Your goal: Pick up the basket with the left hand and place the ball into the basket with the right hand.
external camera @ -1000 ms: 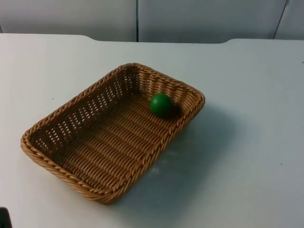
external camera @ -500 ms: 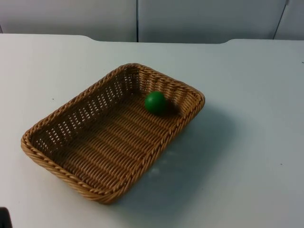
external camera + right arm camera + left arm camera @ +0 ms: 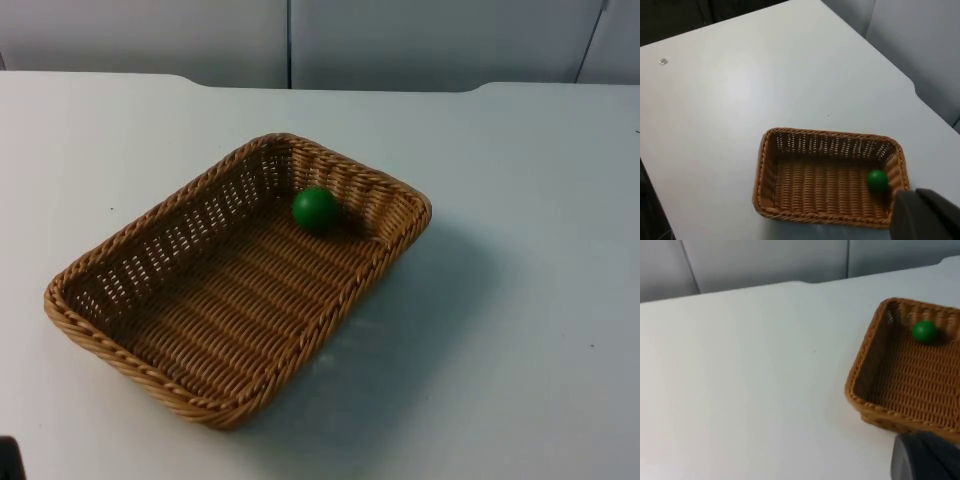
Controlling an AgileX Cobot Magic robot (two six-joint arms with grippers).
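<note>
A rectangular woven wicker basket [image 3: 60, 305] rests flat on the white table, set at a diagonal. A green ball [image 3: 315, 210] lies inside it, against the far end wall. The left wrist view has the basket [image 3: 890, 416] off to one side with the ball [image 3: 924, 332] at its far end, and my left gripper [image 3: 927, 457] is held back from the rim, holding nothing. My right gripper [image 3: 925, 215] hangs high above the table, looking down on the whole basket [image 3: 815, 214] and the ball [image 3: 877, 180] in one corner.
The grey partition wall [image 3: 290, 40] closes off the table's far edge. A small dark speck [image 3: 662, 61] lies far from the basket on the table.
The ball has rolled to the left along the basket's far end wall. The basket has stayed where it was.
</note>
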